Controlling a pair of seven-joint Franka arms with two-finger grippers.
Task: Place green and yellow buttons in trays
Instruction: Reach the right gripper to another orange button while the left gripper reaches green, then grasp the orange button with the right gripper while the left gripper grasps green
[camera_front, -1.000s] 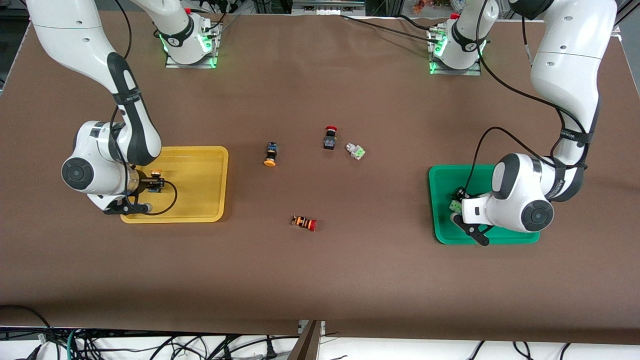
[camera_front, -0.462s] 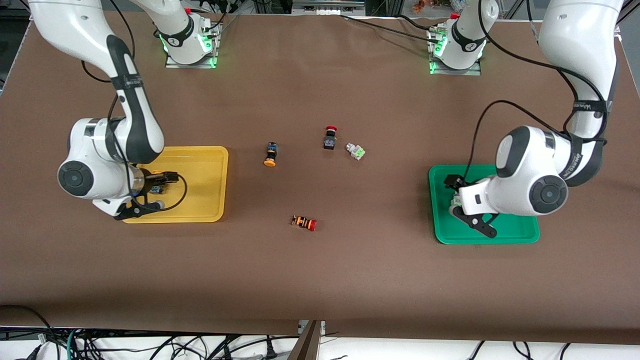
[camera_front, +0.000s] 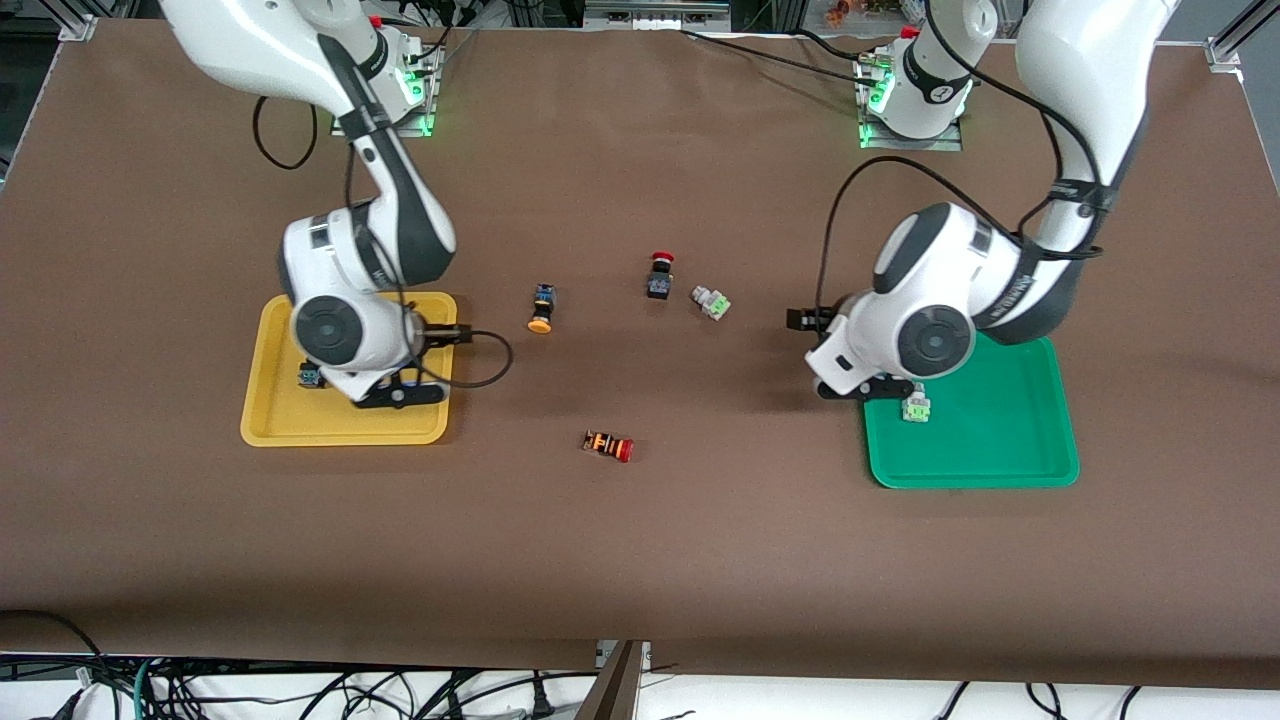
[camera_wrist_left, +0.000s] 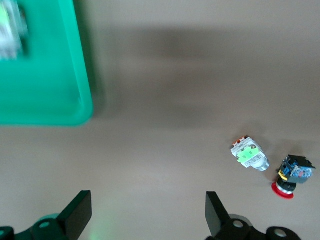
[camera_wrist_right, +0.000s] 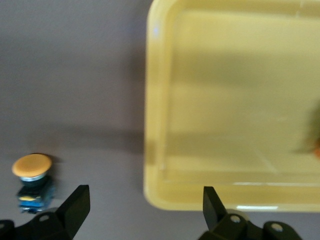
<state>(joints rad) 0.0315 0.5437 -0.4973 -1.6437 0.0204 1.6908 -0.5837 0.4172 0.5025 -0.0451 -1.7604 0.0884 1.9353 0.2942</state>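
Since a second ago, have swung off the tray middles toward the tabletop's centre, with one button left in each tray. Finds the right gripper (camera_front: 435, 362) over the yellow tray's (camera_front: 340, 432) edge toward the tabletop's middle, fingers spread and empty. Finds the left gripper (camera_front: 818, 356) over bare tabletop just beside the green tray (camera_front: 975, 474), likewise spread and empty. Probably opened wide for the next pickups, each on the side of the loose button of its own colour.

Leaves one yellow button (camera_front: 309, 376) in the yellow tray, mostly hidden by the arm, and one green button (camera_front: 915, 408) in the green tray near the side toward the tabletop's middle.

Leaves the loose yellow button (camera_front: 541, 308) mid-tabletop, on its side, long axis running from the bases' edge to the camera's edge, cap toward the camera's edge. Leaves the loose green button (camera_front: 711, 301) nearby, long axis diagonal, green face toward the left arm's end. Ignores two red-capped switches (camera_front: 659, 275).
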